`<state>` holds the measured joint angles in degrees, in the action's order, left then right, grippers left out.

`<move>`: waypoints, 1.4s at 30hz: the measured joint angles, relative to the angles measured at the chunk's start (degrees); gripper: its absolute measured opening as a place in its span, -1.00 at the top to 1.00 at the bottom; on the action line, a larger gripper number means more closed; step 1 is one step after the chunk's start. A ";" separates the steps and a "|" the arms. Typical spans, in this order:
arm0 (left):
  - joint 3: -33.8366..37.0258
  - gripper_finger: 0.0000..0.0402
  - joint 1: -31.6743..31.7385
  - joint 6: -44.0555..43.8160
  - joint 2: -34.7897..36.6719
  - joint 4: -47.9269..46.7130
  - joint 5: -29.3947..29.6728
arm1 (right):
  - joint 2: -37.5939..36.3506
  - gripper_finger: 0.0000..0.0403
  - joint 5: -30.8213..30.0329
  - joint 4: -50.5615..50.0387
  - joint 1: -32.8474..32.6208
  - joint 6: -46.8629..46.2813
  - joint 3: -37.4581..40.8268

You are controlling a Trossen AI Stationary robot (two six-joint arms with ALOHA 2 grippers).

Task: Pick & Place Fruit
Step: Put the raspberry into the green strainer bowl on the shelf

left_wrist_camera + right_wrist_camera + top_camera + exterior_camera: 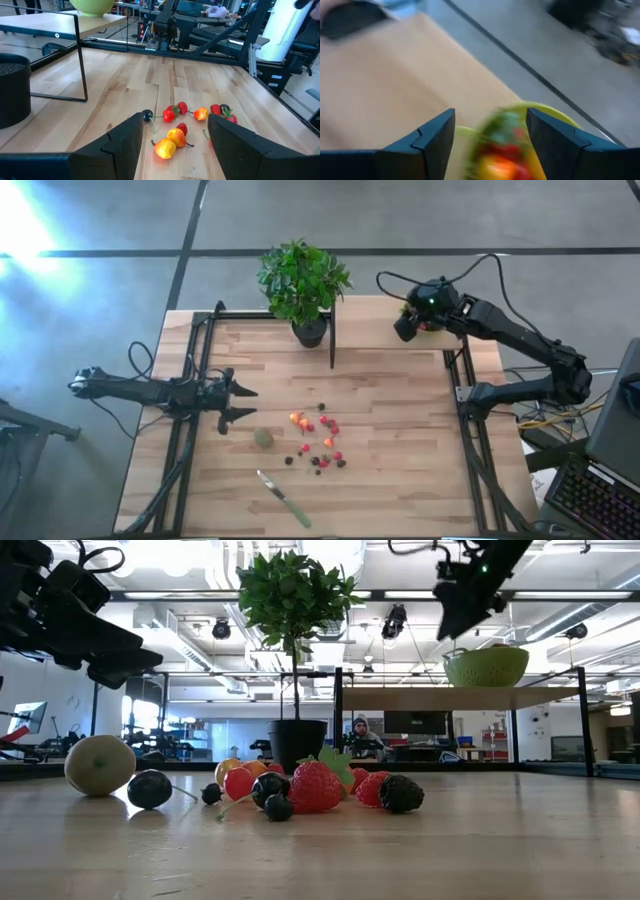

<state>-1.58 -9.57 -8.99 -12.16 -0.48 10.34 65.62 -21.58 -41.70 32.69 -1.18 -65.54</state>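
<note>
We are moving the right claw over the lime-green bowl on the raised shelf, fingers spread with blurred fruit in the bowl below them, while the left claw is waiting open beside the fruit cluster on the surface.

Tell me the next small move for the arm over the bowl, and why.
Probably lift the right gripper clear and swing back to the fruit pile. Its fingers stand open above the green bowl, nothing between them, and many fruits lie on the table.
</note>
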 joint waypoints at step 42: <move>0.00 -0.14 0.01 0.00 0.02 0.01 0.00 | 30.96 0.19 4.10 24.58 -48.05 -3.35 3.35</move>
<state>-1.58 -9.56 -8.99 -12.14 -0.47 10.35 96.57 -17.48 -17.13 -15.36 -4.53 -62.19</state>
